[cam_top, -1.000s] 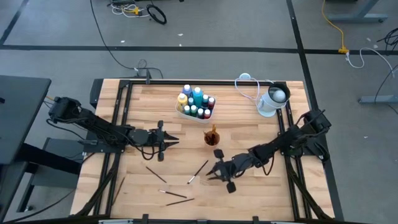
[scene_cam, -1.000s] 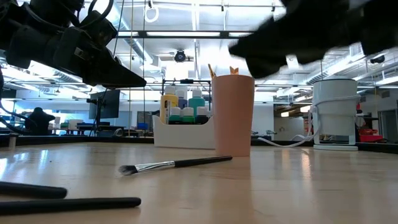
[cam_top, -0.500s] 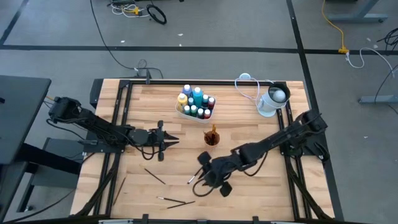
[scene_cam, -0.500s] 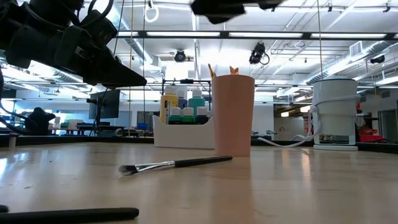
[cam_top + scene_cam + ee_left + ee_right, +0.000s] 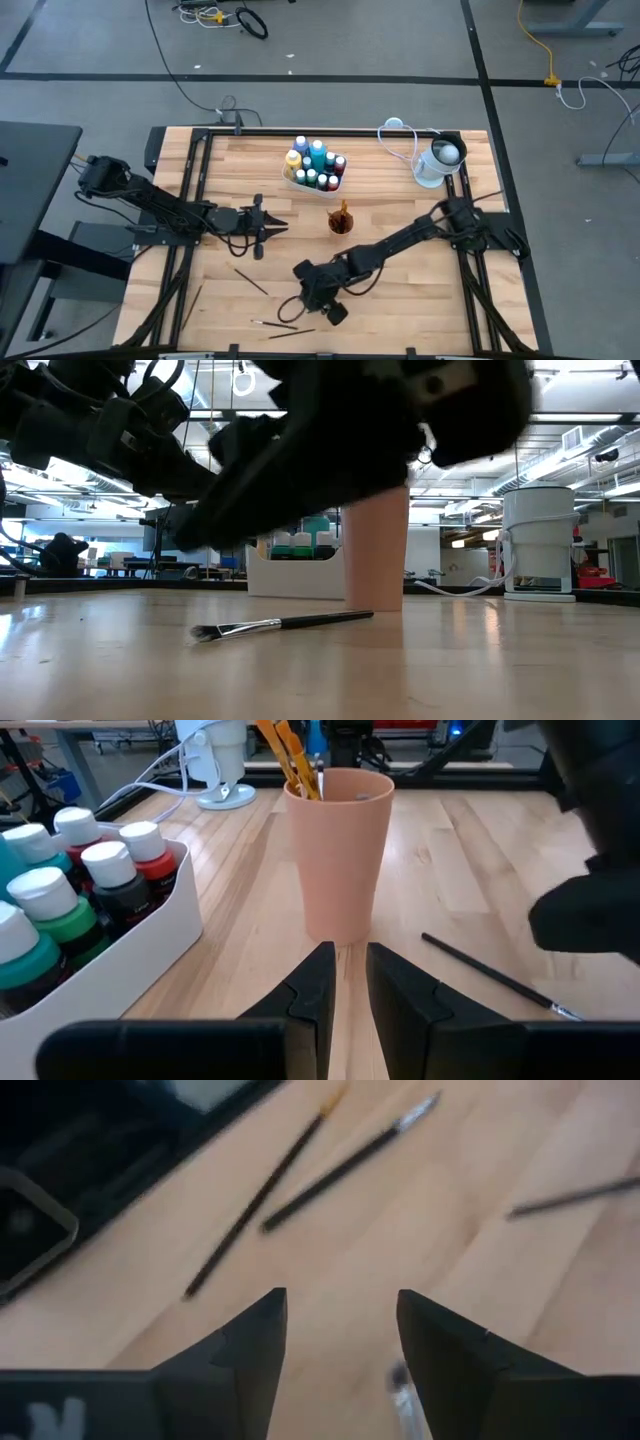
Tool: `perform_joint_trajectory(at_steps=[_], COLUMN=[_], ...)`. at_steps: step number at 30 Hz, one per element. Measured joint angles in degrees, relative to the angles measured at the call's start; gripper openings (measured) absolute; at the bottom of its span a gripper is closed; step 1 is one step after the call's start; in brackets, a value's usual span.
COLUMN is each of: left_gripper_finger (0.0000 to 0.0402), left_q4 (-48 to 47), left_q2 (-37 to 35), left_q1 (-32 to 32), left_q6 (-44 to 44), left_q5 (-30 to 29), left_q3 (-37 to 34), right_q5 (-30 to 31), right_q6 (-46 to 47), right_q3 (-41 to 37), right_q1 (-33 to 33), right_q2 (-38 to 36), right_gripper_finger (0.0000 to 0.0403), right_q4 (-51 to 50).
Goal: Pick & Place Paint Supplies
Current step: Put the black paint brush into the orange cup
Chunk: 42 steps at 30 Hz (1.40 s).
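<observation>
Thin dark brushes lie flat on the wooden table: one left of my right gripper and two by the near edge. My right gripper hovers open over the bare wood between them, slanting down. One brush tip shows close under its fingers. Another brush lies in front of the pink cup, which holds orange-handled brushes. A white tray holds the white-capped bottles. My left gripper waits near the cup, its fingers a little apart and holding nothing.
A white round container with a cable stands at the back right. A dark frame rail runs along the table's left side, another along the right. Bare wood lies between cup and near edge.
My right gripper has swept toward the table's left and near edges, from beside the cup to above the loose brushes, tipping further down. In the low view it now blocks the space in front of the cup. The nearest brushes have shifted toward the near edge.
</observation>
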Motion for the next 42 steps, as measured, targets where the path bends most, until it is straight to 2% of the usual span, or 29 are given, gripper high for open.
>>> perform_joint_trajectory(at_steps=[5, 9, 17, 24, 29, 34, 37, 40, 42], left_gripper_finger=[0.0071, 0.0071, 0.0071, 0.0071, 0.0071, 0.0071, 0.0071, 0.0071, 0.0071], left_q4=[-0.12, 0.08, 0.16, 1.50, 1.62, 2.74, 2.83, 2.81, 2.68], left_q2=[0.00, 0.00, 0.00, 0.00, -0.02, -0.04, -0.04, -0.04, -0.04], left_q1=[0.00, 0.00, 0.00, 0.00, 0.00, 0.00, 0.02, 0.00, 0.00], left_q6=[-0.94, -0.16, -0.39, -0.37, -0.31, -0.26, -0.20, -0.11, -0.07], left_q5=[0.00, -0.16, -0.70, -8.46, -9.48, -9.44, -9.42, -9.43, -9.44], left_q3=[0.00, 0.00, 0.00, 0.00, -0.02, -0.02, -0.04, -0.04, -0.04], right_q5=[-0.79, 2.24, -2.44, -0.59, -1.22, -1.50, -0.29, -1.52, -1.76], right_q6=[0.58, -0.52, 1.18, -0.46, -0.57, -1.82, -2.92, -2.03, -1.73], right_q3=[0.37, 0.36, 0.32, 0.26, 0.44, 0.47, 0.58, 0.58, 0.58], right_q1=[-2.58, -3.53, -3.49, -3.15, -3.36, -3.27, -3.20, -3.36, -3.29], right_q2=[0.75, 1.69, 3.66, 3.71, 5.62, 6.75, 6.77, 6.79, 6.65], right_gripper_finger=[0.0183, 0.0179, 0.0178, 0.0178, 0.0165, 0.0126, 0.0081, 0.0027, 0.0008], right_q4=[-2.32, -1.64, 0.37, 0.36, 1.54, 2.94, 1.27, 0.72, 0.20])
